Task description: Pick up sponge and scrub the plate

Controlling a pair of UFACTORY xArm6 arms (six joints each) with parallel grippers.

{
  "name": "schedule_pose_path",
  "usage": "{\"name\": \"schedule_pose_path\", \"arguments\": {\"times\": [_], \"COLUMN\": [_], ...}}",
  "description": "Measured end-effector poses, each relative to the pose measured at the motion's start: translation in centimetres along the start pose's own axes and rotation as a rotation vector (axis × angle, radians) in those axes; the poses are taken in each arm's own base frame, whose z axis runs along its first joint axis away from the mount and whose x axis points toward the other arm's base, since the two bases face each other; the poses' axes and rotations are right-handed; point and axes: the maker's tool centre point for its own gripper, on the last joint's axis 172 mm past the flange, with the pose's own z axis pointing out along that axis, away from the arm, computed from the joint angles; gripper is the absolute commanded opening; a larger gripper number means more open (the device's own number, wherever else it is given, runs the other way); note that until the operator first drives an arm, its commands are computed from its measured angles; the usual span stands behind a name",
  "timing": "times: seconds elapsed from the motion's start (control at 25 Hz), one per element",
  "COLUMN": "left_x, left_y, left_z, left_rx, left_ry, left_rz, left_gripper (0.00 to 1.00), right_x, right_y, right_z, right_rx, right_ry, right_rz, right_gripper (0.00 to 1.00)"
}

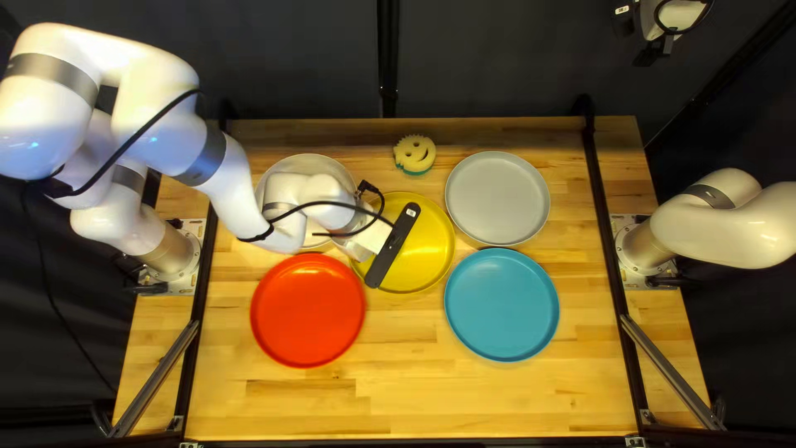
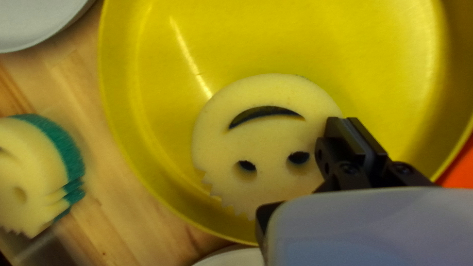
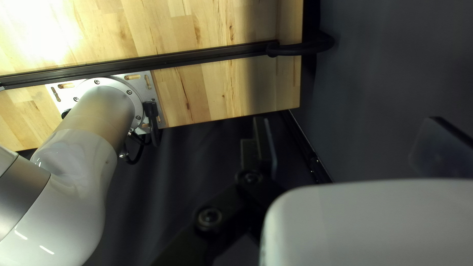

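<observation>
Item: sponge in the plate (image 2: 268, 143), pale face up, lying in the left part of the yellow plate (image 1: 427, 249). Left gripper (image 2: 348, 123): fingers pressed together, over the sponge's near side; whether the foam is touched cannot be told. Right gripper (image 3: 352, 140): fingers spread, well away from the plates. Second sponge (image 1: 414, 153): on the table, beyond the plate's far rim.

Step, as judged: scrubbing. Pressure is best brought over the sponge's middle, since a push at its near side could tip it or let the tips slip off. Light, even force is advised, with short overlapping strokes carried right across the bare floor of the plate. Turns should be made short of the rim, so that the plate is not shoved against the red plate (image 1: 307, 311)
</observation>
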Motion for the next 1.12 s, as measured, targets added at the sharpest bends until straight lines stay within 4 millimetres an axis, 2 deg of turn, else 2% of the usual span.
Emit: {"name": "schedule_pose_path", "arguments": {"times": [0.16, 0.32, 0.88, 1.0, 1.12], "left_x": [0.6, 0.3, -0.9, -1.1, -0.7], "left_y": [0.8, 0.1, -8.3, -8.5, -7.5], "left_z": [0.1, 0.5, 0.9, 1.0, 1.2], "left_rx": [-0.01, -0.016, 0.003, 0.0, -0.004], "left_ry": [0.01, 0.014, -0.021, -0.029, -0.031], "left_rz": [0.007, 0.011, 0.012, 0.015, 0.018], "left_gripper": [0.0, 0.0, 0.0, 0.0, 0.0], "right_x": [0.0, 0.0, 0.0, 0.0, 0.0], "right_y": [0.0, 0.0, 0.0, 0.0, 0.0], "right_z": [0.0, 0.0, 0.0, 0.0, 0.0], "right_rx": [0.0, 0.0, 0.0, 0.0, 0.0], "right_ry": [0.0, 0.0, 0.0, 0.0, 0.0], "right_rz": [0.0, 0.0, 0.0, 0.0, 0.0], "right_gripper": [1.0, 1.0, 1.0, 1.0, 1.0]}}
